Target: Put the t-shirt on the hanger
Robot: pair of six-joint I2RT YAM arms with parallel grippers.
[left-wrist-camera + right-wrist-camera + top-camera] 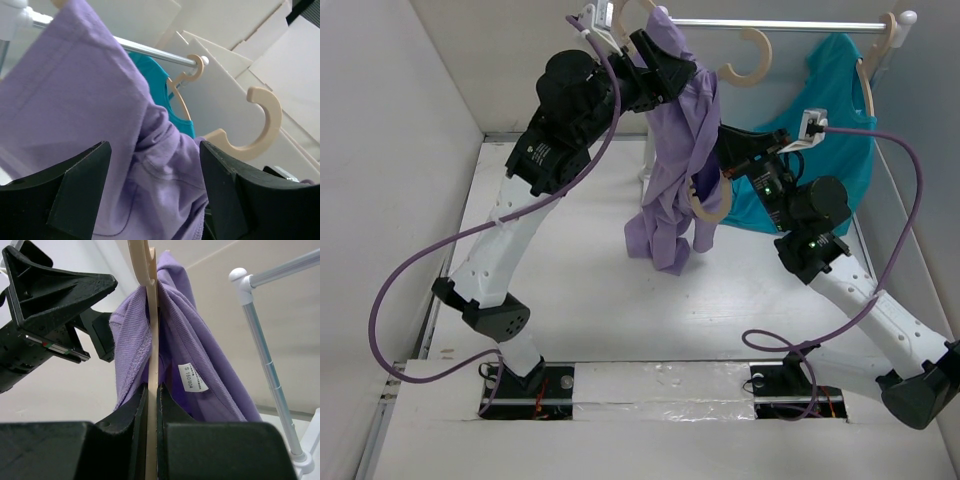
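- The right end effector (152,390) is closed tight on the thin wooden arm of the hanger (144,260), with one finger on each side of the wood
- It holds the hanger up in the air above the worktop (600,300), in front of the metal rail (770,24)
- The t-shirt (675,170) is draped over the hanger; in the right wrist view lavender fabric falls down both sides of the wood, and a white size label (192,377) shows on the inside
- The shirt's bunched lower part hangs down in a loose fold towards the worktop
- The left end effector (155,147) is raised at the top of the shirt with its fingers spread wide
- Fabric lies in the gap between the left fingers, but they do not pinch it
- The hanger's curved hook sticks out just beyond the shirt
- A teal t-shirt (830,120) hangs from the rail on another hanger, to the right of the lavender one
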